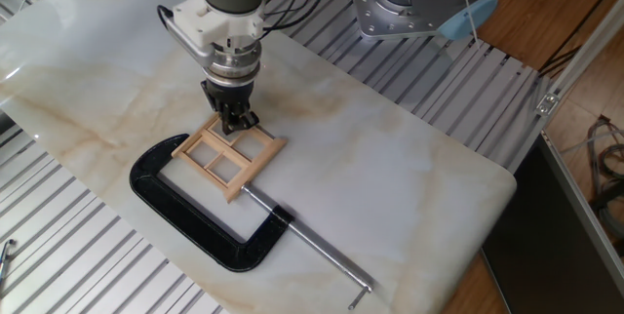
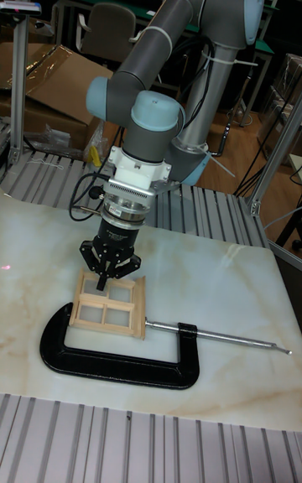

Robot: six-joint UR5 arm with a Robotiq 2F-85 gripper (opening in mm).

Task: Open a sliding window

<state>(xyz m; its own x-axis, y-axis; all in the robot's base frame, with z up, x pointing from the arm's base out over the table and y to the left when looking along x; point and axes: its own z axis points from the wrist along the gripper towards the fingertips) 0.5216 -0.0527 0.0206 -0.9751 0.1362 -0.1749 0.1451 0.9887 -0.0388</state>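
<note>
The sliding window (image 1: 229, 156) is a small light wooden frame with four panes, lying flat on the marble slab (image 1: 390, 168). A black C-clamp (image 1: 185, 218) pins it at both ends. My gripper (image 1: 236, 122) points straight down at the window's far edge, and its fingertips reach into or against the far part of the frame. The fingers look drawn together with nothing seen between them. In the tall fixed view the gripper (image 2: 104, 280) stands over the upper left pane of the window (image 2: 107, 303), which sits inside the clamp (image 2: 109, 364).
The clamp's long screw rod (image 1: 312, 246) sticks out toward the front right of the slab. Ribbed aluminium table (image 1: 58, 236) surrounds the slab. A second arm's base (image 1: 419, 2) stands behind it. The slab's edge drops off at the right.
</note>
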